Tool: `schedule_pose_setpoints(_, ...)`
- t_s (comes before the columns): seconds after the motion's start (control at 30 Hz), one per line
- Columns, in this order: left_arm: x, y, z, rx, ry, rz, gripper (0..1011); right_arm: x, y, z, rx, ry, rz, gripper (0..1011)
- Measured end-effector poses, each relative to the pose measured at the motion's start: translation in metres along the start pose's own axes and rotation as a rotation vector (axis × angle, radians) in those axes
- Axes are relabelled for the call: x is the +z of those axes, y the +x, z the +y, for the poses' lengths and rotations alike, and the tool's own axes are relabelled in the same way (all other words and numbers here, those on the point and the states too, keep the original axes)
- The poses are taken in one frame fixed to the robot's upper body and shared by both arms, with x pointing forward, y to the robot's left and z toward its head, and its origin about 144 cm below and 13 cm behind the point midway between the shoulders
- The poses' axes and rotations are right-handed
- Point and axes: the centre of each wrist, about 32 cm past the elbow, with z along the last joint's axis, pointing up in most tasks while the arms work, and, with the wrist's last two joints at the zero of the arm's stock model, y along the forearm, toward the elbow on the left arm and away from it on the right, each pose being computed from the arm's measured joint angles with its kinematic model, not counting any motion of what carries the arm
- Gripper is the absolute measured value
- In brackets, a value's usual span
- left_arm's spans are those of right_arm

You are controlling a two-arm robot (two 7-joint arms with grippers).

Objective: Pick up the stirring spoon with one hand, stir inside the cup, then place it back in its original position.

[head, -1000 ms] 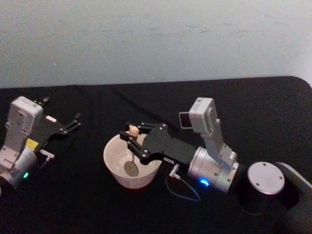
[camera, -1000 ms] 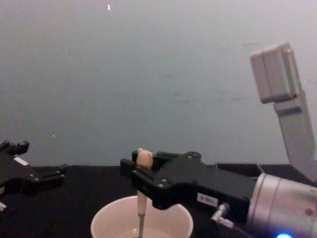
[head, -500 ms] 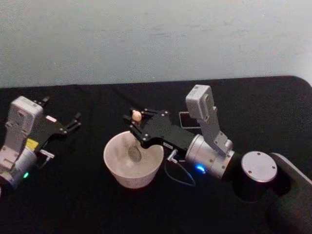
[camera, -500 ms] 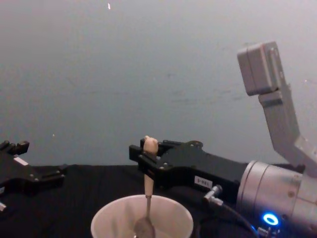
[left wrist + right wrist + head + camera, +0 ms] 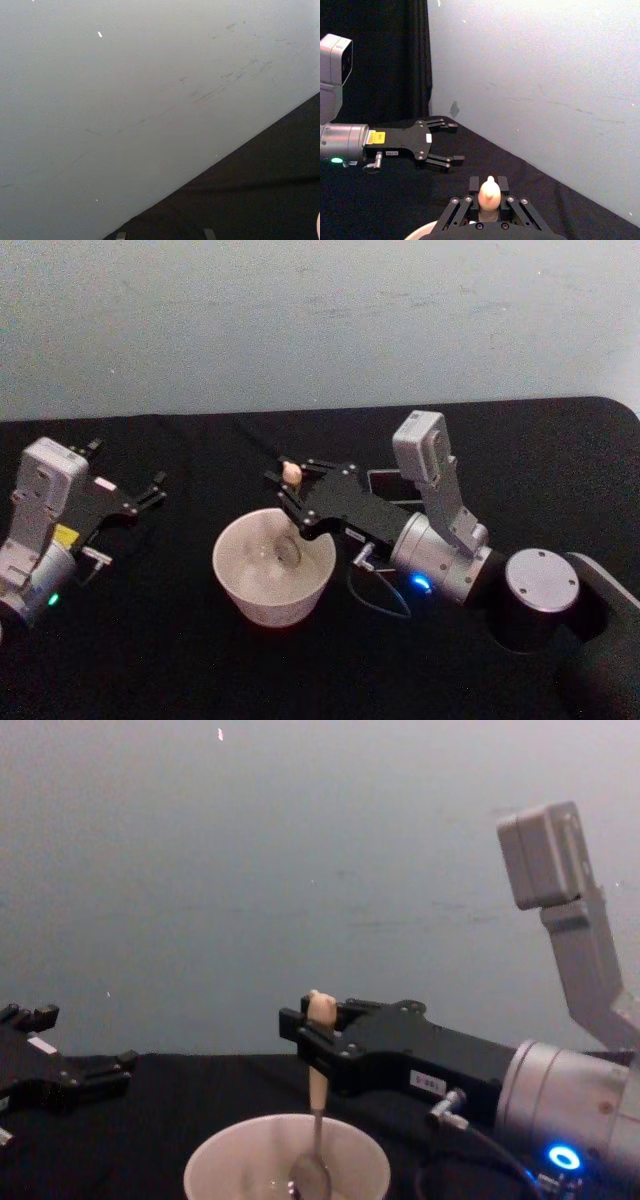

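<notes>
The stirring spoon (image 5: 291, 476) stands nearly upright, its beige bear-head handle pinched in my right gripper (image 5: 292, 486), which is shut on it. Its metal bowl (image 5: 287, 552) dips inside the pale cream cup (image 5: 232, 585), toward the cup's far right side. From the chest view the spoon (image 5: 317, 1092) hangs from the right gripper (image 5: 318, 1032) down into the cup (image 5: 225, 1165). The bear head (image 5: 489, 192) sits between the right gripper's jaws. The dark square-mouthed holder (image 5: 384, 483) stands behind the right arm, partly hidden. My left gripper (image 5: 150, 492) rests open at the far left.
Black cloth covers the table (image 5: 180, 660), with a pale wall behind it. The right arm's silver wrist (image 5: 440, 560) and its grey cable (image 5: 378, 602) lie just right of the cup. The open left gripper (image 5: 444, 144) is well apart from the cup.
My right gripper has carried the spoon rightward and farther back across the cup, sweeping its bowl from the cup's middle toward the far right side. The left arm has stayed still.
</notes>
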Motion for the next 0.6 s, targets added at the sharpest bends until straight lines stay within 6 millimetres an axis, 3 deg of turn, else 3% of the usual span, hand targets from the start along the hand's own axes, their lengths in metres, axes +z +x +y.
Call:
schedule_pose_setpoints(0.37, 0.000, 0.000, 0.000, 0.000, 0.000, 0.000, 1001, 0.001, 0.001, -0.023, 0.018, -0.008, -0.002, 214)
schedule_pose_setpoints(0.6, 0.000, 0.000, 0.000, 0.000, 0.000, 0.000, 1001, 0.002, -0.011, -0.034, 0.077, -0.013, 0.016, 214)
